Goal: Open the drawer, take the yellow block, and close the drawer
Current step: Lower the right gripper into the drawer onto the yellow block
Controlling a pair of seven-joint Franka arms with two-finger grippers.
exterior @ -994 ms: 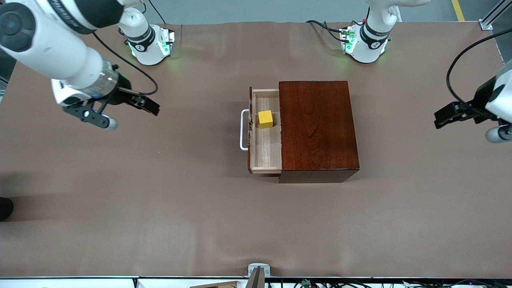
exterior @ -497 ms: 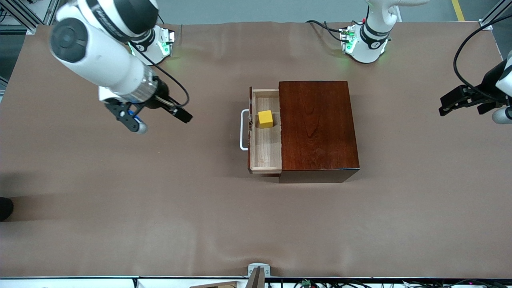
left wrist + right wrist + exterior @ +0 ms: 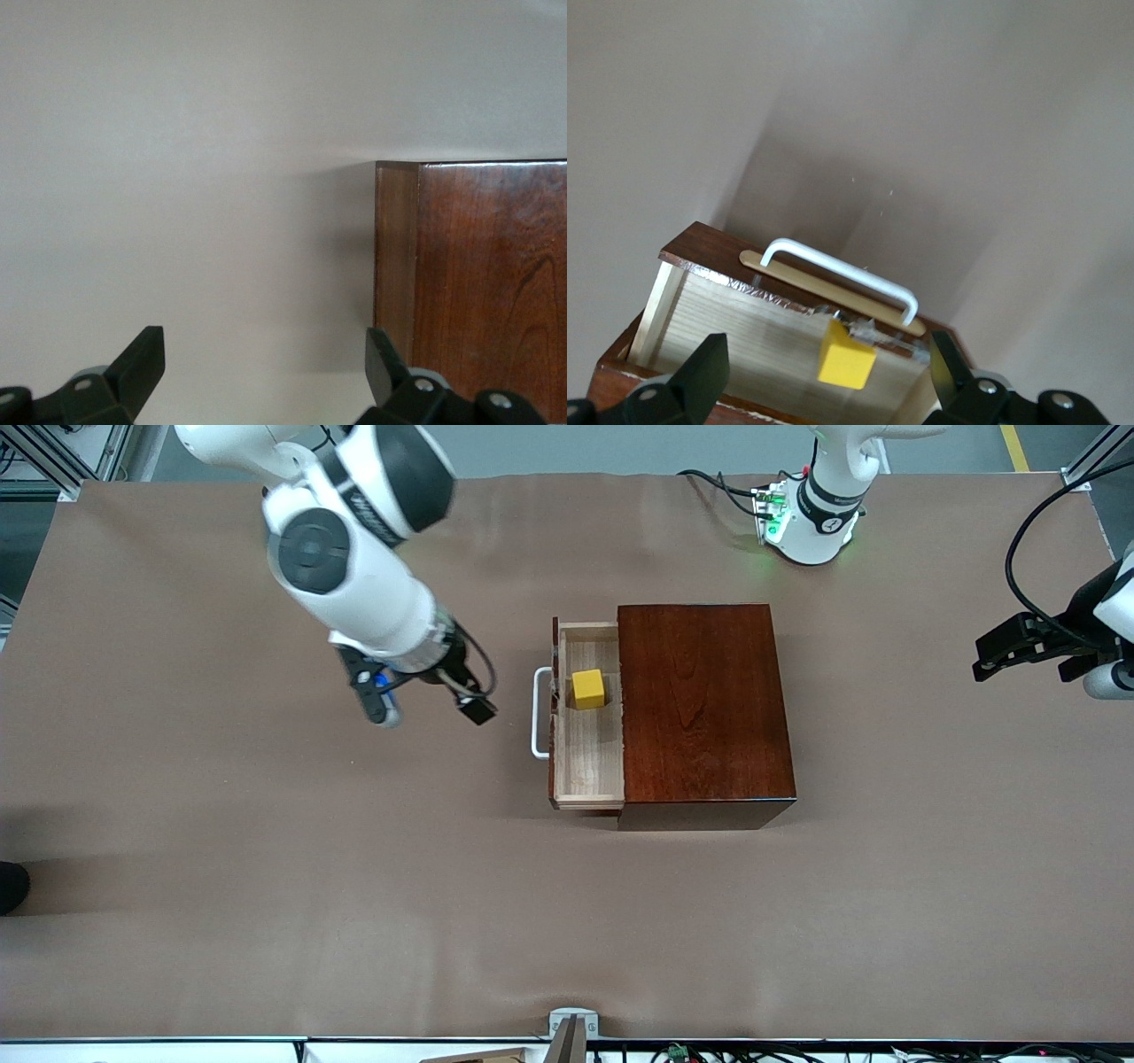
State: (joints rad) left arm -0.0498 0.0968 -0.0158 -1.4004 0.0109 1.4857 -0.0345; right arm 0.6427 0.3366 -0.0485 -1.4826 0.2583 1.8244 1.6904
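Swinging in from its end of the table, my right gripper [image 3: 423,710] is now high above the table, still short of the drawer [image 3: 588,755] handle [image 3: 537,714], fingers spread.

I see the yellow block [image 3: 587,689] in the pulled-out drawer, seemingly against its front panel; my left gripper [image 3: 1035,657] waits spread beside the wooden box [image 3: 704,704].

1. No readable text, label, brand, number or sign anywhere.
2. Dark lettering on right arm [image 3: 368,509]: too blurred to read.
3. Small round mark on left arm base [image 3: 811,518]: not legible.
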